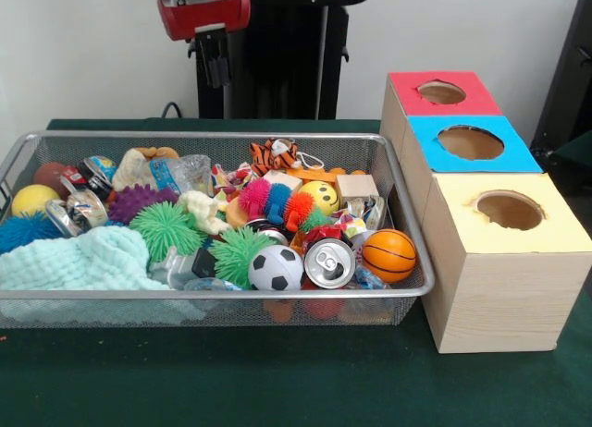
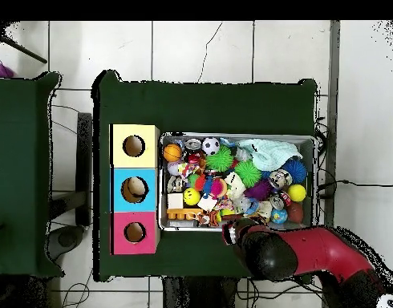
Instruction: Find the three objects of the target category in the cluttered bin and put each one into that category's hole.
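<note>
Jaws hanging close together under the red wrist, gripper (image 1: 217, 71) holding nothing; whether fully closed is hard to say, fingers are showing as one dark narrow stub. It is hovering above the far edge of the bin (image 1: 213, 295), well apart from the clutter. In the overhead view the arm (image 2: 312, 253) is covering the gripper tips and the bin's lower rim, so nothing of the jaws is showing there. One plastic bottle with a blue label (image 1: 176, 175) is lying at the back left of the bin, partly buried behind a purple spiky ball (image 1: 139, 201). A second crinkly clear bottle (image 1: 178, 265) is peeking out beside the mint cloth (image 1: 79, 261), mostly hidden. Third bottle: cannot make out. Soccer ball (image 1: 276, 268), drink can (image 1: 329, 262) and mini basketball (image 1: 388, 254) are sitting at the front. Three wooden boxes are standing just beside the bin: red (image 1: 442, 94), blue (image 1: 472, 142), yellow (image 1: 509, 214).
</note>
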`<state>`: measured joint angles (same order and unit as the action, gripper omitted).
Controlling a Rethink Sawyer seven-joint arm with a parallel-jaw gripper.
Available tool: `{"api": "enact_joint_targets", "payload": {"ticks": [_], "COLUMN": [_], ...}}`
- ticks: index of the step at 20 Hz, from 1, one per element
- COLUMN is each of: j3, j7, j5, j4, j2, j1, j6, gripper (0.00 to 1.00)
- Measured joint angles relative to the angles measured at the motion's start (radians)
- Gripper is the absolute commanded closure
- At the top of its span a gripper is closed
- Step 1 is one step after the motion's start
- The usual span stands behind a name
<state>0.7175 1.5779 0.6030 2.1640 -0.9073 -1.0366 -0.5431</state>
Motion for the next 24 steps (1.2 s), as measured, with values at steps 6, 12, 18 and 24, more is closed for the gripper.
{"api": "enact_joint_targets", "payload": {"ticks": [6, 12, 18, 24], "j3": [0.008, 0.018, 0.040, 0.069], "j7": [0.000, 0.000, 0.000, 0.000], "j5": [0.000, 0.000, 0.001, 0.002], "j4": [-0.004, -0.024, -0.060, -0.111], "j2": [0.020, 0.041, 0.045, 0.046], "j1": [-0.003, 0.000, 0.023, 0.051], "j6": [0.000, -0.001, -0.025, -0.079], "gripper": [1.00, 1.00, 1.00, 1.00]}}
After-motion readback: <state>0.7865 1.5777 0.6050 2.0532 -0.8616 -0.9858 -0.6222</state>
